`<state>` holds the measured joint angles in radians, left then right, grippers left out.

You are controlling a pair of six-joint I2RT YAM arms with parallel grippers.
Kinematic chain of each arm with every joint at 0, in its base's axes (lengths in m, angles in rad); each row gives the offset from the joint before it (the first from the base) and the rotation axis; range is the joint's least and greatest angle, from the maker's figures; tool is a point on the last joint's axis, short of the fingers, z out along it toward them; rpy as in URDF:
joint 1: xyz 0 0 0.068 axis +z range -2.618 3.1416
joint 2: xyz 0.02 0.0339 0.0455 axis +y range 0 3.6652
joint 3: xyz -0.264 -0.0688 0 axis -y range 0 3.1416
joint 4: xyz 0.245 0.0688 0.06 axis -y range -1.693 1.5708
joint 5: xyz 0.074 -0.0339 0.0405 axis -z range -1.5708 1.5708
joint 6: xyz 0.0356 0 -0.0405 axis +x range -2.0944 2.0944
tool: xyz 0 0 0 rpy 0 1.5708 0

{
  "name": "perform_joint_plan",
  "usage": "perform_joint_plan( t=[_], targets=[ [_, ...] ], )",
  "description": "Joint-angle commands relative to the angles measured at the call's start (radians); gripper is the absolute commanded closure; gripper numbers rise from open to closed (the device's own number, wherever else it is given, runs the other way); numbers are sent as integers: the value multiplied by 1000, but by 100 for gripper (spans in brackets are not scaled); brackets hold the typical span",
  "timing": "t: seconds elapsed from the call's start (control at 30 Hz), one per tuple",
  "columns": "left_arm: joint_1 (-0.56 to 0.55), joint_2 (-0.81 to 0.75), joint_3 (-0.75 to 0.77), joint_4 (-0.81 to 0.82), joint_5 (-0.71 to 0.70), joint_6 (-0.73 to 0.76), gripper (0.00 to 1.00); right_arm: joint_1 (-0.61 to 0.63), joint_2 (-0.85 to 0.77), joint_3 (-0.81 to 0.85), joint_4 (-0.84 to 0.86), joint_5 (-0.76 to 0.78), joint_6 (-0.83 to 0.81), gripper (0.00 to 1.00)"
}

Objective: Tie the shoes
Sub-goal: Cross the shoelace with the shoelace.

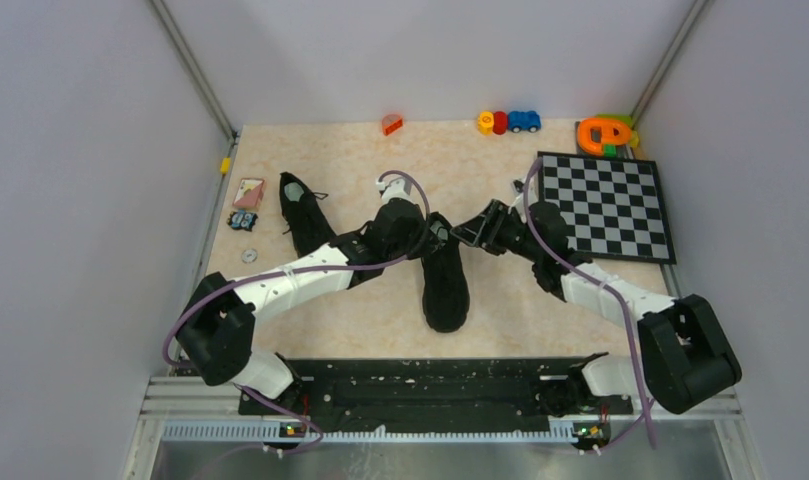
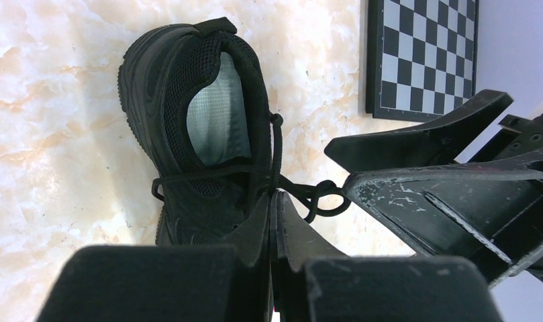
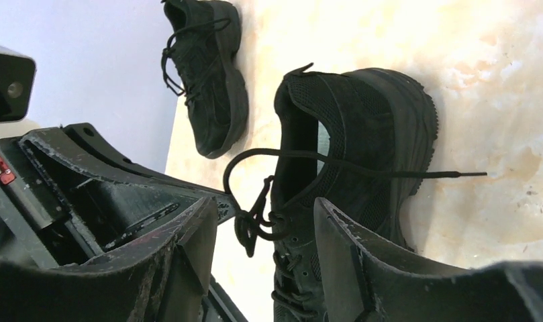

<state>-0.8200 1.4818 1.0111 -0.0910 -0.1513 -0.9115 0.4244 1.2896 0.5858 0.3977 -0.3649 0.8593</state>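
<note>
Two black shoes lie on the table. One shoe (image 1: 302, 212) rests at the back left, its laces done up (image 3: 208, 74). The other shoe (image 1: 445, 285) lies in the middle, with its pale insole showing (image 2: 218, 111). My left gripper (image 2: 274, 198) is shut on a strand of that shoe's lace (image 2: 276, 151), just left of a small knotted loop (image 2: 322, 198). My right gripper (image 3: 265, 204) is open with the knot (image 3: 258, 225) hanging between its fingers, touching neither. A loose lace end (image 3: 443, 174) trails across the shoe onto the table. The two grippers meet over the shoe's opening (image 1: 450, 235).
A checkerboard (image 1: 605, 205) lies at the right, close behind my right arm. Small toys (image 1: 508, 122), an orange toy (image 1: 602, 134) and a red piece (image 1: 392, 124) line the back edge. A card (image 1: 248, 190) and small bits (image 1: 243, 221) sit at the left edge.
</note>
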Motion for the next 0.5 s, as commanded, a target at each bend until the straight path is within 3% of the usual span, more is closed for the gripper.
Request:
perform_joint_plan(
  t=[0.0, 0.23, 0.47],
  targets=[
    [4, 14, 23, 2, 7, -4, 100, -9, -42, 86, -44, -50, -102, 45],
    [7, 12, 29, -8, 12, 0, 100, -9, -90, 111, -193, -56, -203, 65],
    [7, 11, 30, -12, 16, 2, 100, -8, -97, 94, -219, -102, -233, 75]
  ],
)
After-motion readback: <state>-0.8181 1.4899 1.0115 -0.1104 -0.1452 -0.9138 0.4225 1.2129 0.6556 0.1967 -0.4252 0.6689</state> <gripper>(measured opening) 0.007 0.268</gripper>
